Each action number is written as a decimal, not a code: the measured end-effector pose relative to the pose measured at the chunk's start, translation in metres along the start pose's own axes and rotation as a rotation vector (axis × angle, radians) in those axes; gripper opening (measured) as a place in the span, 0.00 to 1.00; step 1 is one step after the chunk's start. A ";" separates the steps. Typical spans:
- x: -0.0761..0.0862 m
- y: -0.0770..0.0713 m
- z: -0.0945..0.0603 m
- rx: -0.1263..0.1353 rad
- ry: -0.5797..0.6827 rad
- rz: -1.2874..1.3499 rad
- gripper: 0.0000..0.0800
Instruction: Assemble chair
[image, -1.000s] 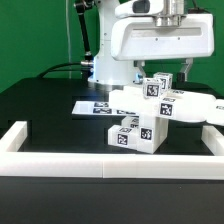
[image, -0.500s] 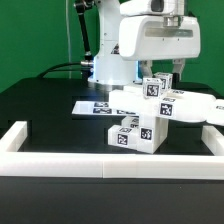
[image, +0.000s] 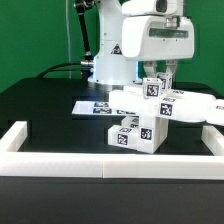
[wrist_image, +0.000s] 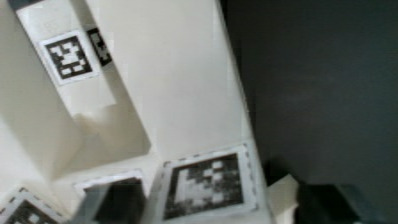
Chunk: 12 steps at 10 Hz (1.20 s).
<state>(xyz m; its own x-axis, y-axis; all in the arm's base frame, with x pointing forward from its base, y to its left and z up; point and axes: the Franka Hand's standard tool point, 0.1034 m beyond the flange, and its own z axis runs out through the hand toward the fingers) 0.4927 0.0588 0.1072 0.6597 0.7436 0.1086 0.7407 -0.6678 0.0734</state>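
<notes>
At the exterior view's left, the thin flat white marker board (image: 97, 107) is lying on the black table (image: 45, 110). Just right of it, the small white blocky plastic chair (image: 140, 120) with black-and-white tags is sitting near the middle, partly built. The white robot arm's gripper (image: 160, 76) is reaching down over the chair's top block. In the wrist view, its dark fingers (wrist_image: 111, 198) are sitting on both sides of a tagged white piece, not yet pinching it.

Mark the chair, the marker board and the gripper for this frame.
chair (image: 138, 132): exterior view, tagged front of a lower block.
marker board (image: 92, 107): exterior view, flat top.
gripper (image: 165, 75): exterior view, between the fingertips.
</notes>
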 end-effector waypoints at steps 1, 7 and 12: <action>0.000 0.000 0.000 0.000 0.000 0.000 0.35; -0.002 0.001 0.001 0.007 0.003 0.353 0.35; 0.001 -0.001 0.001 0.011 0.009 0.821 0.35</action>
<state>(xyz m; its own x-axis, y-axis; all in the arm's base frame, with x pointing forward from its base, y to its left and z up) 0.4928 0.0603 0.1063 0.9912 0.0179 0.1315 0.0236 -0.9988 -0.0426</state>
